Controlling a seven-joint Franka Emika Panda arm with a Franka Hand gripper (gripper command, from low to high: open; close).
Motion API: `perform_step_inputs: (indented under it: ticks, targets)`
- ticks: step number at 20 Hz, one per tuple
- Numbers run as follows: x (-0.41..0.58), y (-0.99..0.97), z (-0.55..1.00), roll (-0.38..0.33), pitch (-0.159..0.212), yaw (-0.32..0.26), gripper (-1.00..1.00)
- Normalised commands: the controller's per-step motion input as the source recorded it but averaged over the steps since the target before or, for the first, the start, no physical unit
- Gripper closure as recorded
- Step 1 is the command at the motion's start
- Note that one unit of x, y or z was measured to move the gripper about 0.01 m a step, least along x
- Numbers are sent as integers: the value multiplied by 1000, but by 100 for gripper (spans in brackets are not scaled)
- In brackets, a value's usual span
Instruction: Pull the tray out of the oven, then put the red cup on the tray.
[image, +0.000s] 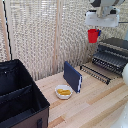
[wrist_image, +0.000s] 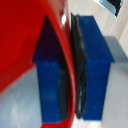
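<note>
The red cup (image: 93, 35) hangs in the air under my gripper (image: 94, 31), which is shut on its rim. It is above and to the exterior view's left of the oven (image: 113, 52). The oven's door is down and the tray (image: 111, 62) of thin dark bars sticks out of its front. In the wrist view the cup's red wall (wrist_image: 30, 45) fills one side, pinched between the two blue fingers (wrist_image: 95, 65) with their black pads.
An upright dark-blue flat panel (image: 72, 76) stands mid-table. A white bowl (image: 63, 91) with yellow pieces lies beside it. A large black fabric case (image: 19, 97) fills the exterior view's left. A woven screen backs the wooden table (image: 95, 105).
</note>
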Motion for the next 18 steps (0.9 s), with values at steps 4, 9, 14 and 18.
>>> perform_step_inputs:
  ticks: [4,9,14,18]
  targets:
    - [0,-709,0,0,34,-181,100]
    - [0,-735,0,0,48,-167,100]
    - [7,-724,-129,0,58,-168,100]
    - [35,-636,-235,0,58,-152,100]
